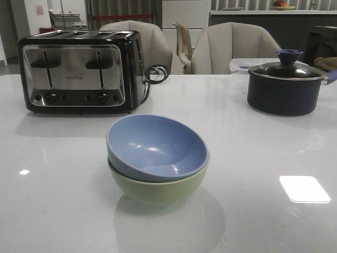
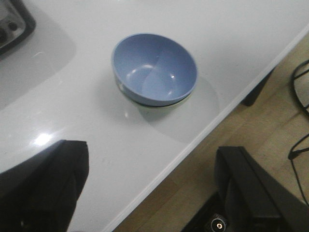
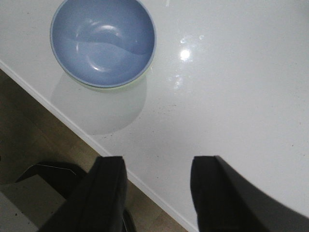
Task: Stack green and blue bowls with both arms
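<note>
White glossy table [image 1: 263, 158] carries a toaster [image 1: 79, 71] at back left; a navy lidded pot [image 1: 287, 87] at back right; the green bowl [image 1: 158, 190] in front.

My front camera sits low at the table's [image 1: 63, 211] near edge, facing forward across it toward the toaster [image 1: 79, 71] and pot [image 1: 287, 87], close to the blue bowl [image 1: 155, 147]. My left wrist camera looks steeply down from higher up; my right one does too. All three share the blue bowl [image 2: 154, 67] [image 3: 103, 41] near the table edge.
</note>
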You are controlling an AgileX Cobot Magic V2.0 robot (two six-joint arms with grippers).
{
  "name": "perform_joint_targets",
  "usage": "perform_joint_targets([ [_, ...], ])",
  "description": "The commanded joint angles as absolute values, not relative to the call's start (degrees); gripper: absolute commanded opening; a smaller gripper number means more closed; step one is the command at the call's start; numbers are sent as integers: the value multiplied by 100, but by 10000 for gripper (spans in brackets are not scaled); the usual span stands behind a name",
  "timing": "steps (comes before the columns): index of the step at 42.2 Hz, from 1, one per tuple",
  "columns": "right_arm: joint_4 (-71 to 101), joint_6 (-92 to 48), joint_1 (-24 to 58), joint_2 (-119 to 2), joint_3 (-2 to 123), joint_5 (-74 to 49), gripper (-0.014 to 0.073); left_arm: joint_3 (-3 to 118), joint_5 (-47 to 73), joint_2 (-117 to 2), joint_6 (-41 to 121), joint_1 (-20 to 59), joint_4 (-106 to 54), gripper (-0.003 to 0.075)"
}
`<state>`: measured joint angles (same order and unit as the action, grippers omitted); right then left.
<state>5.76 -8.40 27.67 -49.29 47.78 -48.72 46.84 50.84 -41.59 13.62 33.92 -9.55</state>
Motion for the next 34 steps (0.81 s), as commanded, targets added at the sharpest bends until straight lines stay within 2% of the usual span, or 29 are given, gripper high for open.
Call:
perform_joint_targets([
  [1,418,-596,2744,-4782,4918,-4617,432,4713,4752,-3925,696,3432,-406,583],
  [6,291,-368,2744,-4501,4918,-4804,432,4660,4752,-3823,54,3432,108,583],
  [16,283,-431,2744,-4003,4616,-4837,431,4660,4720,-3823,56,3432,108,582],
  [19,257,-465,2744,-3972,4519,-4833,397,4660,4696,-3823,66,3432,108,564],
  [22,257,-465,2744,-3972,4445,-4833,302,4660,4685,-3823,66,3432,108,499],
  [26,257,-465,2744,-3972,4410,-4825,173,4660,4685,-3823,66,3432,108,367],
  [31,257,-465,2744,-3972,4410,-4825,63,4660,4685,-3823,66,3432,108,223],
  [34,257,-465,2744,-3972,4410,-4825,34,4660,4685,-3823,66,3432,108,156],
])
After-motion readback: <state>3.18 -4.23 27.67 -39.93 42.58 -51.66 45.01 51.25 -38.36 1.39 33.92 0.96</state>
